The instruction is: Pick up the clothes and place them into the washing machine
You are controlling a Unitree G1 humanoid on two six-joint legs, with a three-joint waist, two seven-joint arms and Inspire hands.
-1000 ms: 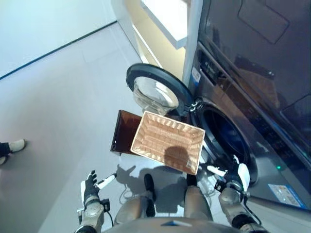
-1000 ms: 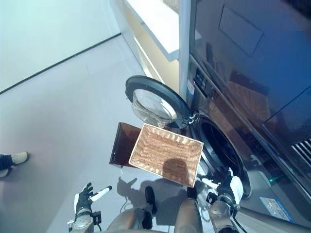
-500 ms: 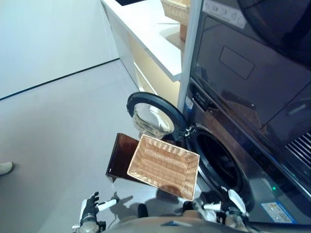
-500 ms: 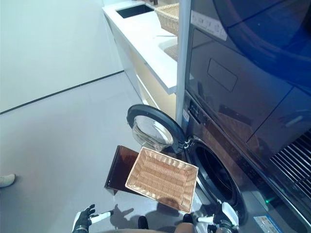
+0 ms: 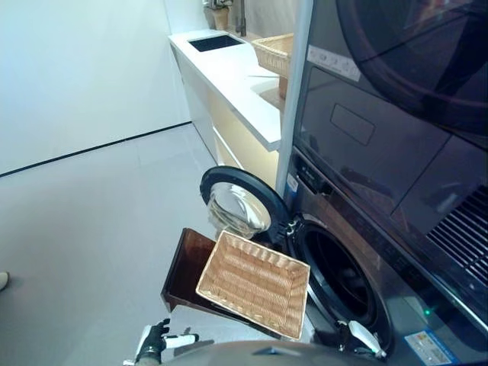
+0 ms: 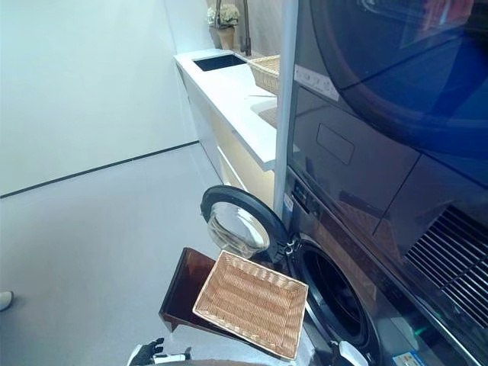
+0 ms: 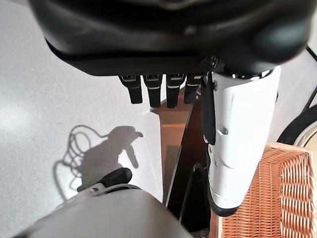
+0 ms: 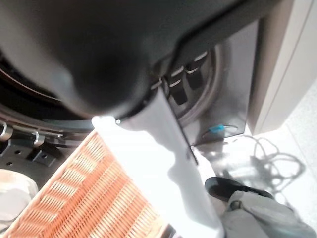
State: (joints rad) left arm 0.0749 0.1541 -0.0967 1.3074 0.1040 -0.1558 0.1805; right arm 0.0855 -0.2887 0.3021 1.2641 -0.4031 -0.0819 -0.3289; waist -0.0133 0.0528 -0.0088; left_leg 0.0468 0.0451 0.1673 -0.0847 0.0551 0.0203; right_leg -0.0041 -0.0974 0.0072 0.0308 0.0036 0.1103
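Observation:
No clothes show in any view. The wicker basket (image 5: 254,284) rests empty on a brown stand (image 5: 185,263) in front of the dark washing machine (image 5: 358,229). The machine's round door (image 5: 238,204) is swung open to the left, and its drum opening (image 5: 341,276) looks dark inside. My left hand (image 5: 155,343) hangs low, left of the stand. Its fingers (image 7: 153,89) are straight and hold nothing. My right hand (image 5: 361,336) hangs low by the machine's front, below the drum. Its fingers (image 8: 181,82) are relaxed and empty.
A second dark appliance (image 5: 396,76) is stacked above the washer. Behind the machines a white counter (image 5: 236,76) runs back, with a sink (image 5: 216,43) and another wicker basket (image 5: 276,52) on it. A person's shoe (image 5: 2,280) shows at the left edge of the grey floor.
The camera has tilted upward, so the counter and the upper appliance now show and both hands sit at the picture's bottom edge. The basket, stand and door have not moved.

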